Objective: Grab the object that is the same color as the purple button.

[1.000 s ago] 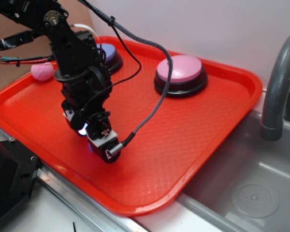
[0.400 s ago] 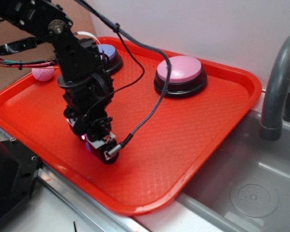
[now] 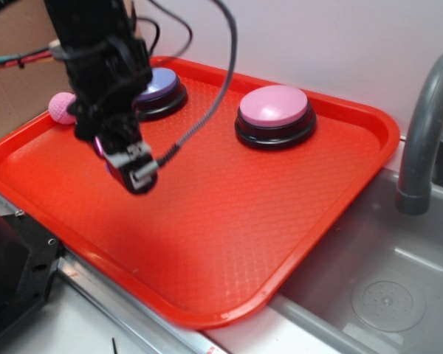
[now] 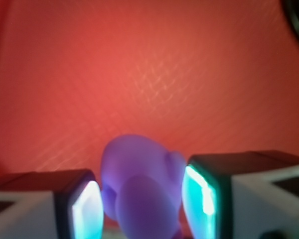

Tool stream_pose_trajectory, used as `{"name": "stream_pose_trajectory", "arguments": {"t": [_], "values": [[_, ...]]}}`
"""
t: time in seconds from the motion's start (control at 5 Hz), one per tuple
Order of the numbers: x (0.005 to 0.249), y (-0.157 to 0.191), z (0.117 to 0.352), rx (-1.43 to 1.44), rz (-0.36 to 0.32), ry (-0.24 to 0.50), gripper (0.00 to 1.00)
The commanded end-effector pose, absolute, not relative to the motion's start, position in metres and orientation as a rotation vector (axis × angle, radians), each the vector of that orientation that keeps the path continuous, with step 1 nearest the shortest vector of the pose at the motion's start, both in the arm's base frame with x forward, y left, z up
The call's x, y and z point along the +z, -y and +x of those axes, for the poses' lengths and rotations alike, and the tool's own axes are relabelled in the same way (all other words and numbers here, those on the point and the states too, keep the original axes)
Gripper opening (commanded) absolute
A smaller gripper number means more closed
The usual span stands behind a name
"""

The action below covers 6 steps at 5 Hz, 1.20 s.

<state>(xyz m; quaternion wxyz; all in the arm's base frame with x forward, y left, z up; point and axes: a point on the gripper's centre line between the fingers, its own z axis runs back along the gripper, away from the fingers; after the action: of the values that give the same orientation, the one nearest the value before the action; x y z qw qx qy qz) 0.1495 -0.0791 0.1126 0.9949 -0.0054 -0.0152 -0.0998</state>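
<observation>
- Purple rubber duck [image 4: 139, 189] sits between the two lit pads [image 4: 88, 209] of the gripper [image 4: 142, 199] in the wrist view; both pads press against its sides, so the jaws are closed narrowly on it. The view is blurred and no beak can be made out.
- Exterior view: the gripper [image 3: 125, 166] hangs clear above the red tray [image 3: 295, 221], over its left-centre area, with a shadow beneath it on the tray floor. A sliver of purple shows at the left of the fingers; the duck itself is mostly hidden by the arm.
- Purple button [image 3: 159, 88], black-based, stands at the tray's back left, partly behind the arm.
- Pink-topped button [image 3: 273, 114] stands at the tray's back centre, well apart from the gripper.
- Pink textured ball [image 3: 60, 107] lies inside the tray, against its left rim, partly behind the arm.
- A braided cable [image 3: 207, 110] runs from the gripper body up out of view.
- Grey sink [image 3: 384, 280] adjoins the tray's right side, with a grey faucet [image 3: 424, 125] at its back.
</observation>
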Motion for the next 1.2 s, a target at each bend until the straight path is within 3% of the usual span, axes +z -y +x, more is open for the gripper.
{"name": "stream_pose_trajectory", "arguments": {"t": [0.0,0.2,0.6,1.0], "values": [[0.189,0.067,0.141,-0.107,0.037,0.139,0.0],[0.18,0.04,0.147,-0.052,0.011,0.109,0.0],[0.183,0.003,0.157,0.019,0.041,0.094,0.0],[0.188,0.003,0.172,0.004,0.081,0.109,0.0]]}}
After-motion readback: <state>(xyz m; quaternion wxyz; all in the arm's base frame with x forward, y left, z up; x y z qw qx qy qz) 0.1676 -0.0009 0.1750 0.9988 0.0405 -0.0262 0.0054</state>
